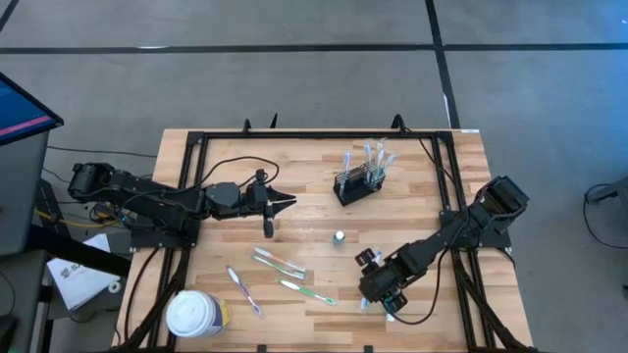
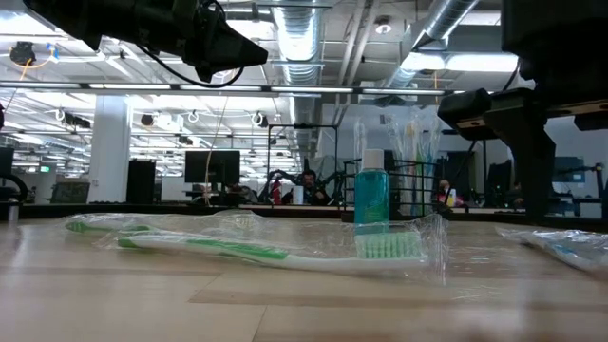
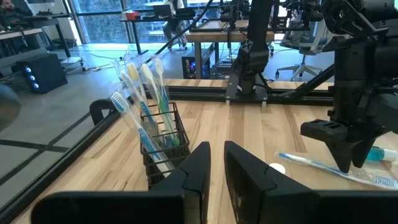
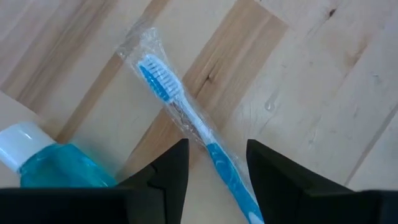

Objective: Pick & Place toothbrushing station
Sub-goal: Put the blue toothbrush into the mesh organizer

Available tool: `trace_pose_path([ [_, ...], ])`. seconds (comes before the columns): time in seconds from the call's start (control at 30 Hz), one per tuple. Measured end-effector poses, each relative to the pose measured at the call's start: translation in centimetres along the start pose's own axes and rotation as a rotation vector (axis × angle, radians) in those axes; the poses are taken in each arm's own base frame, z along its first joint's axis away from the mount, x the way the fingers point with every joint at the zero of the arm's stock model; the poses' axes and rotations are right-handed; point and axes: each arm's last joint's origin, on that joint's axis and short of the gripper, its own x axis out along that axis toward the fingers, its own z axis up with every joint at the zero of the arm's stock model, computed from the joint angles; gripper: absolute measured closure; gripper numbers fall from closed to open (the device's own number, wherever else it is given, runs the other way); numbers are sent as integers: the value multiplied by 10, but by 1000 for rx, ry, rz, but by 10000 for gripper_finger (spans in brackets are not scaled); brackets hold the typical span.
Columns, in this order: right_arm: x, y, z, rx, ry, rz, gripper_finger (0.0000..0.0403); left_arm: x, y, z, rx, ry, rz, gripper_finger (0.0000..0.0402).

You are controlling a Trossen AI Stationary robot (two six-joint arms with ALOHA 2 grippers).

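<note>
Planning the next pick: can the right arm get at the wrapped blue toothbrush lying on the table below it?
Probably yes. The right gripper hangs open directly over the blue toothbrush, fingers on either side of its handle, nothing between them. The teal bottle lies close beside it, though apparently outside the fingers.

In the high view the right end effector [image 1: 385, 294] covers most of the blue toothbrush [image 4: 186, 118], whose handle also runs out of the right wrist view between the fingers, while the teal bottle [image 4: 53, 163] there is cut off at the edge. The white-lidded tub [image 1: 194, 315] sits just above the high view's lower border. In the low view the wire caddy [image 2: 410, 188] stands half hidden behind the teal bottle, its brushes too faint to count.
</note>
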Motion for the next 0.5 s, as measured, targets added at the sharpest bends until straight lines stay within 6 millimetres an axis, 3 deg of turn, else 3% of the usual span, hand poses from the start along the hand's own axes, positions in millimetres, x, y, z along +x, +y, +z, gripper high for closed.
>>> trace_pose_path([
  [0.17,0,-4,-6,11,57,-1,262,0,0,0,0,0,0,362],
  [0.5,28,-10,-7,-42,126,6,262,0,0,-1,1,4,0,362],
])
